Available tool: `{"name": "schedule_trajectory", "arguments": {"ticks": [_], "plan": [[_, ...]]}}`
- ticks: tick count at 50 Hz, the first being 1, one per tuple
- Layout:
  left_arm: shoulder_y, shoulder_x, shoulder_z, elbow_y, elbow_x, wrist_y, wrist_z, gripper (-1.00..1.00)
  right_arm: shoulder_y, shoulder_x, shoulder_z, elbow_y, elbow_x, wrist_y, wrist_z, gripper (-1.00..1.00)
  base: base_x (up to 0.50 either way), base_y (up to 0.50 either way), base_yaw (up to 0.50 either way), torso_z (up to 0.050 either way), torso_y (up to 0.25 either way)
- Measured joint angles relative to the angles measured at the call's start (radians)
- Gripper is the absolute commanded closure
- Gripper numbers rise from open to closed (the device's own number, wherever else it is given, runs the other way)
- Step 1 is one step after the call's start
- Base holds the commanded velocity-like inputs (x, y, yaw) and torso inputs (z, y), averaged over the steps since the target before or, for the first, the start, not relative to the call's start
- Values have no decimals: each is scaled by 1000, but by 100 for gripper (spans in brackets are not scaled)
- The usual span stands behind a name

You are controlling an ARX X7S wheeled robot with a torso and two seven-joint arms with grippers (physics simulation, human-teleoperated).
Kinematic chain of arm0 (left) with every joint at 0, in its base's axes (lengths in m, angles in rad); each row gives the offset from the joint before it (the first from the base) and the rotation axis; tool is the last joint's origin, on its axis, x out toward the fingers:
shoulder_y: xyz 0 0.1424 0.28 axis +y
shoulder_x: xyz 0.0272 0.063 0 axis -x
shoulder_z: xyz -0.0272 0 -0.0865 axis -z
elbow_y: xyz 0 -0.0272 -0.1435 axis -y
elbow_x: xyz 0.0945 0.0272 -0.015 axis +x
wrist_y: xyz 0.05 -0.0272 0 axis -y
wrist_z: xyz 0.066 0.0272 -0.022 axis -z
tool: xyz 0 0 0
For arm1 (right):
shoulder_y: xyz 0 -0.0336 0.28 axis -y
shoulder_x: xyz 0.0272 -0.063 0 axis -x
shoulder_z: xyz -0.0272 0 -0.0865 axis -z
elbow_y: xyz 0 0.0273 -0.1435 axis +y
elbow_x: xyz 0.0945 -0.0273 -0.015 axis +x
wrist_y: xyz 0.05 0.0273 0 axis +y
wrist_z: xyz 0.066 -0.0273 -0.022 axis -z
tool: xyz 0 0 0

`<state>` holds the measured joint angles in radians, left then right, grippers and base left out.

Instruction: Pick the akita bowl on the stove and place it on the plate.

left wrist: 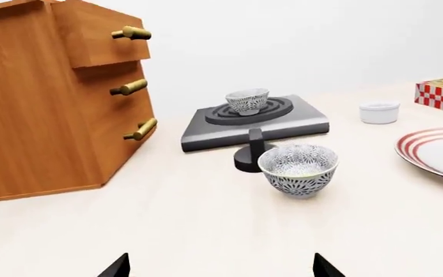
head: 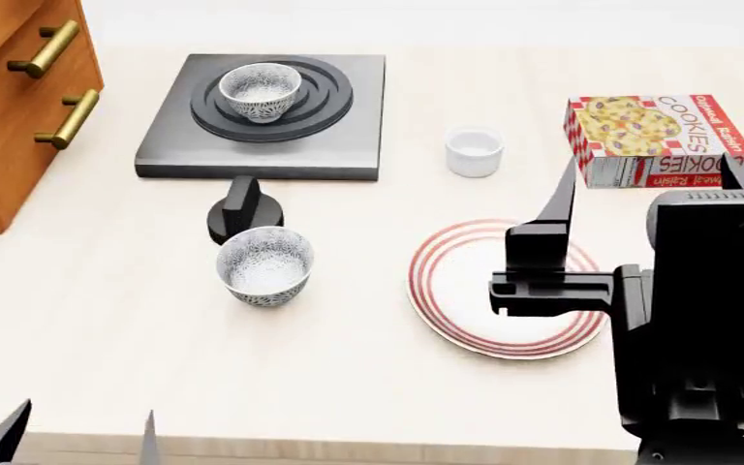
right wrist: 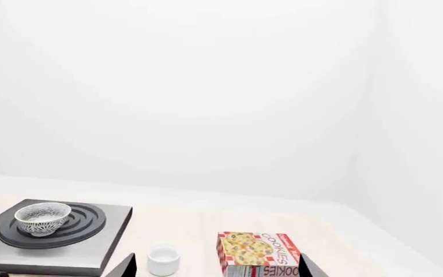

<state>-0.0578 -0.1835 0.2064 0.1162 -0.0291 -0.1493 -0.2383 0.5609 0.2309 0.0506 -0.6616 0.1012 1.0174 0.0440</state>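
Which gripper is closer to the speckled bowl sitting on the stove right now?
Probably left. The left gripper hangs at the table's near edge, facing the akita bowl on the stove; the right gripper is raised over the plate.

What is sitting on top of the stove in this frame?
One akita bowl stands upright on the burner rings of the stove, with nothing else on it. The bowl looks empty. The ring centre beneath its foot is covered. The second speckled bowl sits on the table instead.
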Motion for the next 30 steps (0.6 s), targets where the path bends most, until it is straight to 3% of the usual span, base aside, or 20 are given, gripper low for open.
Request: {"name": "schedule_trajectory", "arguments": {"ticks": [12,30], "plan": [[-109,-11,8,102,-15,-196,-2,-100,-1,4,-1,1,6,-2,4,-100,0,0,0,0,0],[-376,17,0,42,-57,-458,1,-100,-1,8,-5,3,14,-5,10,-100,0,0,0,0,0]]}}
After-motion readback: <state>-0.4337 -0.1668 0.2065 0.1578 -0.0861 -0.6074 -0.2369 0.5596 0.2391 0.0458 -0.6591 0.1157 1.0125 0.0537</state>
